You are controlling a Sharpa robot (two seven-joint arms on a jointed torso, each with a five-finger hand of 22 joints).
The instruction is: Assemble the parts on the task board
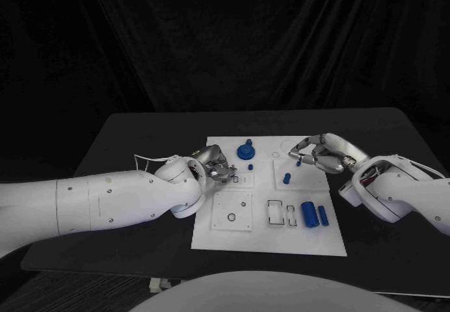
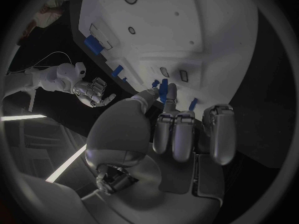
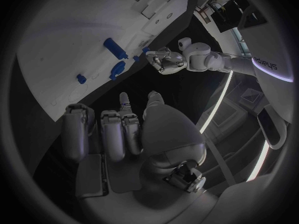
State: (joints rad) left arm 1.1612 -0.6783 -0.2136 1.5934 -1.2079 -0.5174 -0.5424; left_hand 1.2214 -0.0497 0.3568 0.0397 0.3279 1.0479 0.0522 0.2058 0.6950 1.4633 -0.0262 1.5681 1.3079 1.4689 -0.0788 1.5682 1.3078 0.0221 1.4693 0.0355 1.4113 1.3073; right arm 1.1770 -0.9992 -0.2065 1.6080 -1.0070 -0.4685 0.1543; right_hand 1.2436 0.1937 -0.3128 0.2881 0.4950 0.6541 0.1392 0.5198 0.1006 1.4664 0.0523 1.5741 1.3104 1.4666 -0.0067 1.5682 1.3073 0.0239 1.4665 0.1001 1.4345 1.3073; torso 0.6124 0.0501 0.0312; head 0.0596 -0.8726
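Observation:
The white task board (image 1: 272, 224) lies mid-table. My left hand (image 1: 214, 166) is at the board's left edge. It pinches a small blue peg (image 2: 163, 89) between thumb and a finger, just above the board (image 2: 206, 30). My right hand (image 1: 317, 153) hovers over the board's far right part with loosely curled fingers and nothing in it; the right wrist view shows the same hand (image 3: 124, 129). A round blue part (image 1: 246, 153) stands near the far edge. Two blue cylinders (image 1: 314, 215) lie at the near right. Small blue pieces (image 1: 287, 175) sit below the right hand.
The board carries raised white plates with holes (image 1: 231, 209) and rectangular slots (image 1: 275, 212). Bare black table (image 1: 140, 140) surrounds it on all sides. Dark curtains hang behind the table.

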